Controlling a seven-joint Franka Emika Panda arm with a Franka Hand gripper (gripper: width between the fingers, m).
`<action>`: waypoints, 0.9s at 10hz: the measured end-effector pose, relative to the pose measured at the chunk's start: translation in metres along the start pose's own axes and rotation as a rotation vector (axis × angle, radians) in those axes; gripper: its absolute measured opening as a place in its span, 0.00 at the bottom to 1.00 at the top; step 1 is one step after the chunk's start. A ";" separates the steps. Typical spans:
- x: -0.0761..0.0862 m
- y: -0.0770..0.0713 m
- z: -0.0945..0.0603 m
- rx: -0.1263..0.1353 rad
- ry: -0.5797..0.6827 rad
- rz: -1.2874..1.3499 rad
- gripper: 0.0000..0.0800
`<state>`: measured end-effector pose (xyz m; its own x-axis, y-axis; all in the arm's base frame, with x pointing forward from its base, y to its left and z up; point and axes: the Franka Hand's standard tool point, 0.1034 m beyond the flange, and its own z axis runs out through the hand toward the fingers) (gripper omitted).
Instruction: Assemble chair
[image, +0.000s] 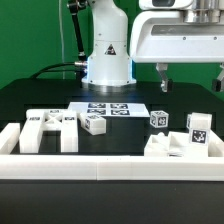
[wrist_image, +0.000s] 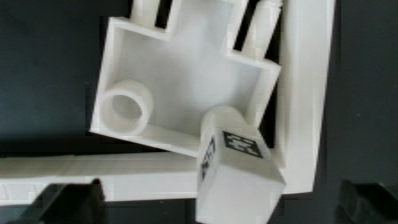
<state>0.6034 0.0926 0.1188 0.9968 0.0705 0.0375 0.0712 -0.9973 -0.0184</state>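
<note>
The chair lies in white parts, loose but for one leg that stands in the seat. In the exterior view a slotted panel (image: 50, 130) lies at the left, with a small tagged block (image: 95, 123) beside it. A tagged cube (image: 160, 120) and a flat panel with a tagged leg block (image: 198, 128) in it lie at the right. My gripper (image: 191, 78) hangs open and empty above the right group. The wrist view shows the panel with a round hole (wrist_image: 128, 105) and the tagged leg block (wrist_image: 231, 155) in it, below my open gripper (wrist_image: 217, 205).
The marker board (image: 108, 109) lies flat in front of the robot base (image: 107, 55). A low white rail (image: 100, 166) runs along the front and up the left side (image: 8, 138); it also shows in the wrist view (wrist_image: 80, 165).
</note>
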 end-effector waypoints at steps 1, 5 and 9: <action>-0.007 0.010 0.002 -0.002 -0.007 -0.097 0.81; -0.018 0.026 0.005 0.001 -0.019 -0.125 0.81; -0.034 0.038 0.014 -0.003 -0.021 -0.216 0.81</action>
<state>0.5723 0.0524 0.1029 0.9589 0.2830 0.0194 0.2832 -0.9590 -0.0093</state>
